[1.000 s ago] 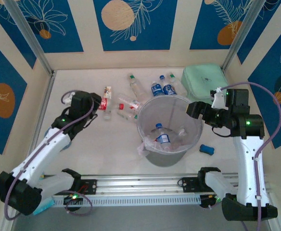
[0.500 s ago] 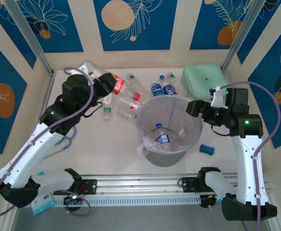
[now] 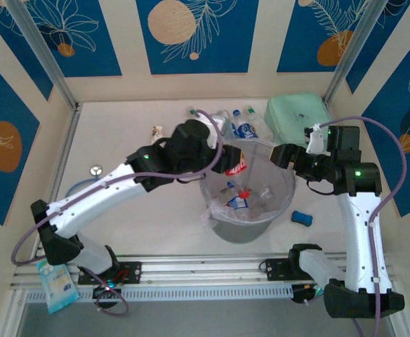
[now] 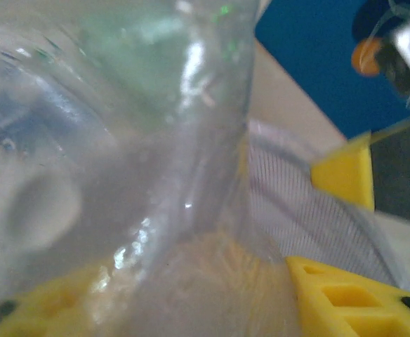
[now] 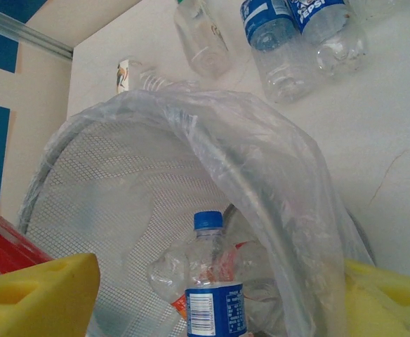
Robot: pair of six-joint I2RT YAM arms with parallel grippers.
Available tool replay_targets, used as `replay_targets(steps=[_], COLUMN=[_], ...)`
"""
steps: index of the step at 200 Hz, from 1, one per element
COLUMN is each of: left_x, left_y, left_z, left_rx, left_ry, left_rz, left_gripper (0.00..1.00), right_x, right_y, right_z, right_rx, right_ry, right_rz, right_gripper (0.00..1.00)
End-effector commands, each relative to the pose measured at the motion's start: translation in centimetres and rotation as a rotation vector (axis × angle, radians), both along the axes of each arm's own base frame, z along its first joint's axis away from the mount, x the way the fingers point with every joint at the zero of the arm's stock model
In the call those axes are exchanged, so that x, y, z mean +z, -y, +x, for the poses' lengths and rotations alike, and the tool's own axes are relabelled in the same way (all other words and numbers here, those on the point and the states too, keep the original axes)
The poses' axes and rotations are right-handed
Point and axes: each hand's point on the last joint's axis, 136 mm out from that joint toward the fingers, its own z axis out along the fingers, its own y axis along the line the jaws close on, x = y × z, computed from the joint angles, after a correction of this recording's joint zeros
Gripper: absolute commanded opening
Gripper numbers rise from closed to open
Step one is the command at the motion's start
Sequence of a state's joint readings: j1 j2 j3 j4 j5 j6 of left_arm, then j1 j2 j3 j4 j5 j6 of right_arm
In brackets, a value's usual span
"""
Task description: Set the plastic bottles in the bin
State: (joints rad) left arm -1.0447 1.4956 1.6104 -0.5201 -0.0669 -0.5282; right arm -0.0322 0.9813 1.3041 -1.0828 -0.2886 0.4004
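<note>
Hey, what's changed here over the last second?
The left gripper picked up the red-labelled bottle and swung it right, over the bin. The right gripper stayed open at the bin's rim; the blue-labelled bottles behind it haven't moved.

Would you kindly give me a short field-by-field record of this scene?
left gripper: shut on red-label bottle, over the bin's left rim
right gripper: open, empty, by the bin's right rim
in bin: blue-capped bottle among others
on table: loose bottles behind the bin
other: mint-green case, blue block
</note>
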Motion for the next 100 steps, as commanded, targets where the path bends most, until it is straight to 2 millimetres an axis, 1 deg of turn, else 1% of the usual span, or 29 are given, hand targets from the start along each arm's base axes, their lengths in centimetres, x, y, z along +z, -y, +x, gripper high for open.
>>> replay_targets(steps=[1, 29, 40, 59, 79, 85, 91, 100], left_x=[-1.1, -4.2, -5.3, -7.2, -9.3, -9.6, -10.0, -10.0], left_y=[1.0, 2.1, 2.6, 3.1, 3.0, 3.0, 2.9, 2.9], left_z=[-2.1, -4.0, -4.8, -5.7, -6.0, -6.0, -6.0, -5.9], left_rx=[-0.111, -0.171, -0.207, -0.249, -0.259, -0.259, -0.26, -0.262], left_ry=[0.017, -0.04, -0.069, -0.118, -0.144, -0.142, -0.141, -0.124], left_rz=[0.058, 0.098, 0.096, 0.11, 0.156, 0.168, 0.182, 0.194], left_gripper=[0.0, 0.0, 0.05, 0.09, 0.13, 0.15, 0.18, 0.26], right_x=[0.5, 0.4, 0.4, 0.4, 0.3, 0.2, 0.1, 0.0], right_y=[-0.3, -0.5, -0.6, -0.7, -0.7, -0.7, -0.7, -0.8], right_z=[0.3, 0.7, 0.8, 1.0, 1.1, 1.1, 1.1, 1.2], right_rx=[0.014, 0.02, 0.026, 0.03, 0.031, 0.032, 0.032, 0.035], right_ry=[0.01, 0.008, 0.008, 0.012, 0.012, 0.009, 0.006, 0.003], right_rz=[0.012, 0.02, 0.021, 0.017, 0.014, 0.014, 0.015, 0.016], right_gripper=[0.81, 0.81, 0.81, 0.81, 0.81, 0.81, 0.81, 0.81])
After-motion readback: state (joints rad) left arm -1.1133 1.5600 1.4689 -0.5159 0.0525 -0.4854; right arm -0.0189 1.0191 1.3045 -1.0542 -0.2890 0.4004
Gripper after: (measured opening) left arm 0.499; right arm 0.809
